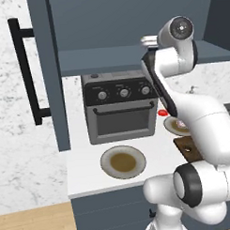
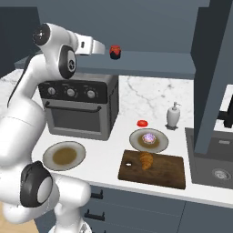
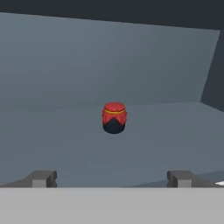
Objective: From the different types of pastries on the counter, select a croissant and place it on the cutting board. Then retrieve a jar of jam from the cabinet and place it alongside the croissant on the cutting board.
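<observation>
Near the centre of the hand view, the jar of jam [image 3: 114,117] stands upright on the cabinet [image 3: 65,131] shelf, ahead of the gripper [image 3: 112,178], whose jaws are spread wide and hold nothing. At the upper middle of the right base view, the jar sits on the shelf just beyond the hand. Lower right of centre there, the croissant [image 2: 146,160] lies on the cutting board [image 2: 168,173], with the purple-pink frosted pastry [image 2: 148,138] on a plate [image 2: 134,141] behind it.
</observation>
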Motion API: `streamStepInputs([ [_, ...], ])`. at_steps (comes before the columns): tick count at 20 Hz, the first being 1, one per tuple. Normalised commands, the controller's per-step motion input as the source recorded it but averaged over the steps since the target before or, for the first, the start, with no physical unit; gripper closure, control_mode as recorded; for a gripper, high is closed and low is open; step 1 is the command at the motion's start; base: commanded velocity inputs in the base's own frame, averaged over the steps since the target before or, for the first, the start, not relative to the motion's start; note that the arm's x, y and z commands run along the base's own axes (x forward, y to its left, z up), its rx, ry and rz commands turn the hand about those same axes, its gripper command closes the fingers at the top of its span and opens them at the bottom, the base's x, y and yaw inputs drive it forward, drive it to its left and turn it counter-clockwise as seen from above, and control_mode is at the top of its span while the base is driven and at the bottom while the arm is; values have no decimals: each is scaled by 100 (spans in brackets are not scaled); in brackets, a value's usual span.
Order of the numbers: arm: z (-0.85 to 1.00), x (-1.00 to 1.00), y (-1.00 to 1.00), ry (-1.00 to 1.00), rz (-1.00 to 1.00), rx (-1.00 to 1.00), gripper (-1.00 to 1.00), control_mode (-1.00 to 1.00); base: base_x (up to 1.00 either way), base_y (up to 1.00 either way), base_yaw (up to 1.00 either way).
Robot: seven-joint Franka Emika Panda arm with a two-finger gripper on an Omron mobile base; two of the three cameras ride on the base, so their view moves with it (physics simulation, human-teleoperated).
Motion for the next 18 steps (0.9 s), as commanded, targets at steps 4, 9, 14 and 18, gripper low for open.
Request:
streamStepInputs([
  [4,0,0,-47,0,0,3,-100,-100,0,0,0],
  [9,0,1,-26,0,0,0,-100,-100,0,0,0],
  [14,0,19,1,1,0,0,-100,-100,0,0,0],
  [18,0,72,14,9,0,0,-100,-100,0,0,0],
])
